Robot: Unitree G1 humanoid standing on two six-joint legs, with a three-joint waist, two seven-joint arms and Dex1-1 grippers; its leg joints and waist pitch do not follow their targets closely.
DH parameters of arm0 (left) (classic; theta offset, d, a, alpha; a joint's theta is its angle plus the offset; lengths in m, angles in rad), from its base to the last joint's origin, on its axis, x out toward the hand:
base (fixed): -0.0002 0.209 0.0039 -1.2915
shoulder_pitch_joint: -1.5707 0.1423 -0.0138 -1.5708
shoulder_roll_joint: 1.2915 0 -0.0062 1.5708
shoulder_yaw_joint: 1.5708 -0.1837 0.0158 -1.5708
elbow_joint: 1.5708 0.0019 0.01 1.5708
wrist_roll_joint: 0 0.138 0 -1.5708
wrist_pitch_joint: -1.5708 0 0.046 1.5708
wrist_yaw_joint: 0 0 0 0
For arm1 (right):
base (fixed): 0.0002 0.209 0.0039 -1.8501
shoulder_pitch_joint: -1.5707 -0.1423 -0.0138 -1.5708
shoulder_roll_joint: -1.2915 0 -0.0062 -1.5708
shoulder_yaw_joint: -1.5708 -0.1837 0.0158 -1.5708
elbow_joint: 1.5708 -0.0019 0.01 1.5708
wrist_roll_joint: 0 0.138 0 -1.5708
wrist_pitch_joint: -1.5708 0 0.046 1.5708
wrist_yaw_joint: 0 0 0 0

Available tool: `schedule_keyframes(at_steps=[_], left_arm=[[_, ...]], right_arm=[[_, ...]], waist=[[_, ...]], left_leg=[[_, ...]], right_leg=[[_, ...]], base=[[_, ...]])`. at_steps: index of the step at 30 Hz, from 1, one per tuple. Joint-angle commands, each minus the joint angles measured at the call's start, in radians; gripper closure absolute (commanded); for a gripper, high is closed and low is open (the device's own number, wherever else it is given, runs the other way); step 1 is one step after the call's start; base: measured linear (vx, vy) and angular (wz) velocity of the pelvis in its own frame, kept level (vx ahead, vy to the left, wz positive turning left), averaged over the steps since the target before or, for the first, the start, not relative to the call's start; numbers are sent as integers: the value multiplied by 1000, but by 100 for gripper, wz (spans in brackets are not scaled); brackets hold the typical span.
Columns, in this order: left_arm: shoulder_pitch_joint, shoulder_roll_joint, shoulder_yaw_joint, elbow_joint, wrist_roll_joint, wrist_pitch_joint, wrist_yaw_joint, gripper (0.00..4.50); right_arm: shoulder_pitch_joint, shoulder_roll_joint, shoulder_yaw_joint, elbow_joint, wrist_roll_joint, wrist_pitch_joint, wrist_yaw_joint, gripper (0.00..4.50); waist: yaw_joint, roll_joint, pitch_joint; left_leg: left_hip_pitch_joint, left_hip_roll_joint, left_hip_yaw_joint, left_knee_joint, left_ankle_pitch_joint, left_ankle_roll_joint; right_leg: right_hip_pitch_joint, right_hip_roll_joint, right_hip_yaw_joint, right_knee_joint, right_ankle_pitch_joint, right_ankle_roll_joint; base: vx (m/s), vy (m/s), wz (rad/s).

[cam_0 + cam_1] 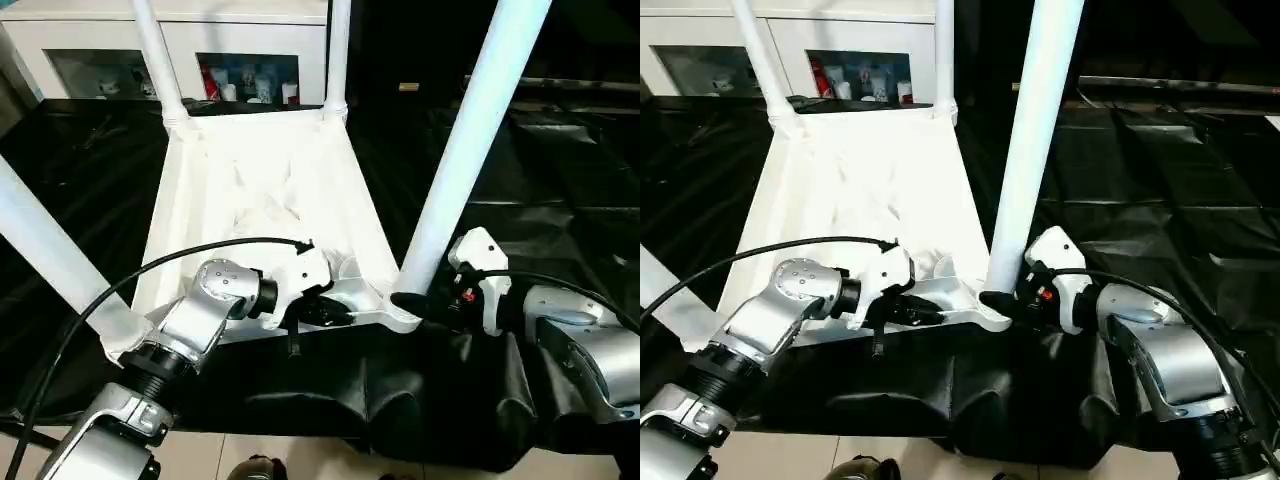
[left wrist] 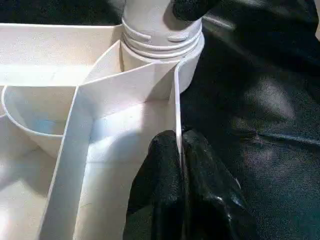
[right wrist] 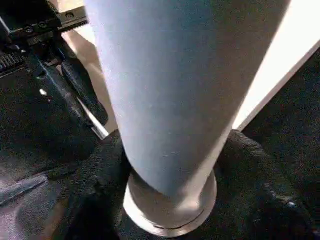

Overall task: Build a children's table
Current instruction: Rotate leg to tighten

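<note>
The left gripper is clenched on the thin near wall of the table top: one black finger lies inside the wall, the other outside, near the top's near right corner. The right gripper has a black finger on each side of the foot of the leg standing in that corner; the fingers lie against the tube just above its ringed collar, but whether they press it I cannot tell.

The top is white plastic and lies upside down, its underside a tray of thin upright ribs and curved webs, with a round socket at the corner. The near right leg is a smooth white tube, tilted slightly, with a ridged collar where it meets the socket. Three more legs stand at the other corners: far left, far right and near left.

The top rests on a black sheet, glossy and creased, that sags in folds over the near edge. Pale floor shows below. Behind stands a white cabinet with small items behind glass.
</note>
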Motion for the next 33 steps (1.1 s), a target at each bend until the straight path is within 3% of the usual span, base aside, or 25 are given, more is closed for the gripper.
schedule_keyframes(at_steps=[1, 6, 11, 15, 18, 24, 27, 30, 32, 33], left_arm=[[-8, -6, -12, -56, -22, -4, -33, 450], [-56, -64, 10, 48, 34, 34, 127, 450], [-151, -197, 69, 209, 66, 89, 402, 450], [-205, -292, 107, 298, 66, 117, 571, 450], [-238, -341, 115, 360, 74, 101, 650, 450], [-265, -363, 119, 412, 90, 77, 688, 450], [-263, -350, 108, 412, 96, 60, 669, 450], [-254, -335, 93, 404, 94, 17, 611, 450], [-239, -318, 83, 381, 80, -16, 527, 450], [-231, -313, 86, 370, 69, -22, 498, 450]], right_arm=[[13, 4, 2, 8, 2, -5, 1, 219], [9, 91, -28, 87, -15, -20, -129, 245], [-21, 273, -85, 228, -68, -8, -423, 251], [-60, 392, -108, 317, -102, -27, -608, 251], [-101, 474, -124, 372, -110, -67, -702, 251], [-145, 524, -106, 409, -149, -119, -741, 251], [-143, 514, -90, 397, -157, -142, -711, 251], [-136, 488, -82, 366, -154, -162, -666, 182], [-130, 437, -76, 318, -138, -144, -584, 177], [-128, 414, -69, 301, -140, -133, -554, 163]], waist=[[-2, -15, -65], [-6, -13, -63], [-17, -16, -56], [-27, -14, -55], [-39, -14, -53], [-46, -12, -56], [-42, -11, -58], [-40, -13, -60], [-39, -11, -59], [-37, -15, -60]], left_leg=[[38, 88, -43, -77, -254, 29], [39, 85, -42, -76, -278, 17], [47, 80, -53, -81, -389, -40], [51, 76, -58, -83, -442, -59], [53, 72, -59, -83, -470, -55], [46, 73, -63, -92, -474, -52], [45, 77, -61, -96, -453, -46], [48, 76, -57, -95, -452, -40], [40, 77, -57, -96, -431, -29], [36, 78, -58, -96, -409, -18]], right_leg=[[33, -76, 49, -59, -254, -224], [29, -75, 48, -63, -274, -229], [21, -79, 43, -88, -476, -163], [15, -78, 38, -100, -533, -130], [9, -77, 36, -111, -565, -109], [15, -73, 32, -109, -531, -96], [19, -75, 35, -105, -461, -114], [18, -74, 37, -104, -434, -127], [24, -77, 39, -102, -419, -129], [32, -77, 39, -99, -403, -127]], base=[[0, 0, 0], [0, 0, 0], [0, 0, 0], [0, 0, 0], [0, 0, 0], [0, 0, 0], [0, 0, 0], [0, 0, 0], [0, 0, 0], [0, 0, 0]])
